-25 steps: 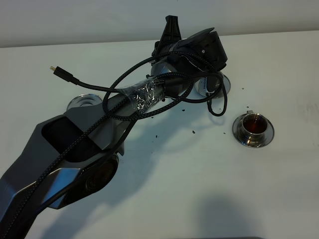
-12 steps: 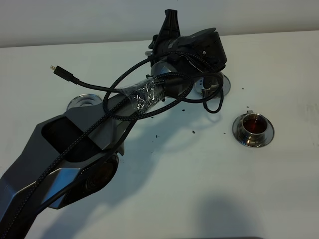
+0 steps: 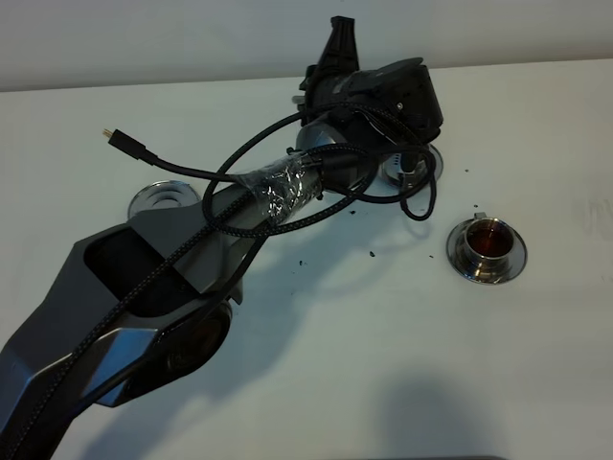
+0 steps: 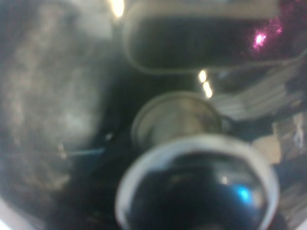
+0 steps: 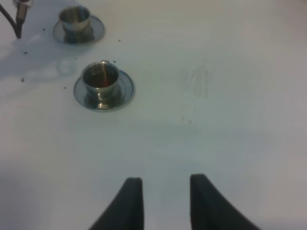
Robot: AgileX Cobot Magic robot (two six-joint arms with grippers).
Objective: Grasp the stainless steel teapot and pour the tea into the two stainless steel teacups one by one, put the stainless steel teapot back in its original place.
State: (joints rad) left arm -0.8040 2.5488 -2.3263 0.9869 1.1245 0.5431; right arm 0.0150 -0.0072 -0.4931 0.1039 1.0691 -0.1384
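Note:
My left gripper (image 3: pixel 330 72) reaches across to the far middle of the table and is shut on the stainless steel teapot (image 3: pixel 308 134), which is mostly hidden under the wrist. In the left wrist view the teapot (image 4: pixel 177 120) fills the blurred frame, lid and knob close up. It hangs over the far teacup (image 3: pixel 407 168), which the arm and cables partly hide. The near teacup (image 3: pixel 487 247) on its saucer holds dark reddish tea. Both teacups show in the right wrist view, the near one (image 5: pixel 100 79) and the far one (image 5: pixel 75 19). The steel coaster (image 3: pixel 158 196) lies bare at left. My right gripper (image 5: pixel 165 201) is open and empty.
Loose black cables (image 3: pixel 287 206) loop off the left arm, one hanging down near the far cup. Small dark specks (image 3: pixel 372 254) dot the white table between the arm and the near cup. The table's far edge runs just behind the left gripper.
The left wrist with the teapot has shifted slightly right and toward the far edge. The cups, the coaster and the right gripper have not moved.

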